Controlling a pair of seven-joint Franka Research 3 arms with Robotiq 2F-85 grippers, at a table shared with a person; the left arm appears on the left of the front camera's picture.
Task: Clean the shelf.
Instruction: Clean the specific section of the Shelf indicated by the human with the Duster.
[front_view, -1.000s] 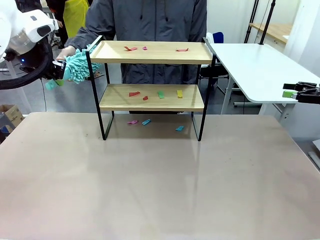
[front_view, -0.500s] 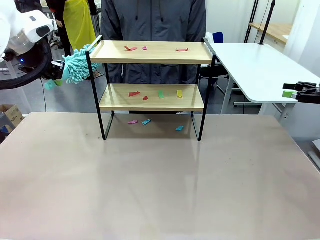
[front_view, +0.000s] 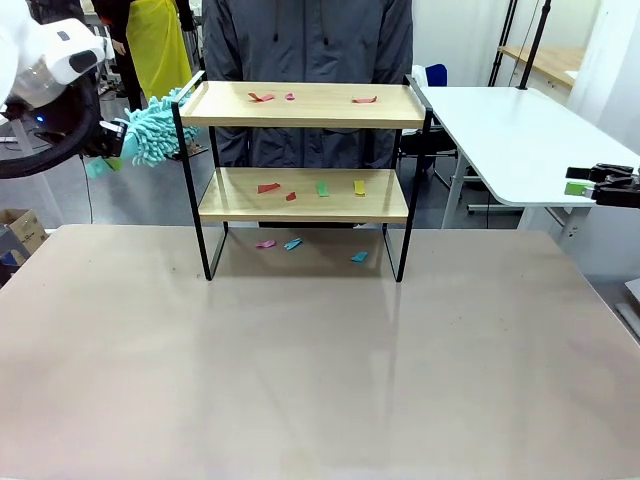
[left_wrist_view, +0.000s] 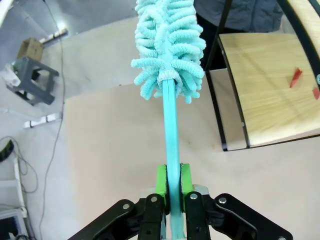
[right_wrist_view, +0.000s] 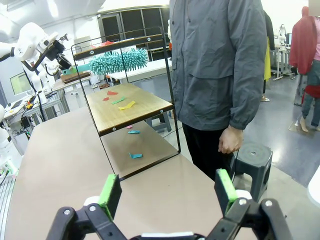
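Observation:
The shelf (front_view: 300, 196) stands at the far middle of the table, its two wooden boards in a thin black frame. Small coloured paper scraps (front_view: 262, 97) lie on the top board, on the lower board and on the table beneath. My left gripper (front_view: 112, 140) is shut on the teal handle of a fluffy teal duster (front_view: 155, 130), whose head sits just left of the shelf's top corner. In the left wrist view the green pads (left_wrist_view: 161, 181) clamp the handle below the duster head (left_wrist_view: 167, 45). My right gripper (front_view: 592, 186) hangs open and holds nothing, far right of the shelf (right_wrist_view: 132, 107).
A person in a grey jacket (front_view: 310, 40) stands right behind the shelf, arms down. A white side table (front_view: 510, 140) sits at the back right and a dark stool (right_wrist_view: 252, 155) stands by the person's legs. The near table top (front_view: 320, 360) is bare.
The person's hand, on the duster head one second ago, has let go and drawn back. My left gripper still holds the duster at the same height. The right arm has not moved.

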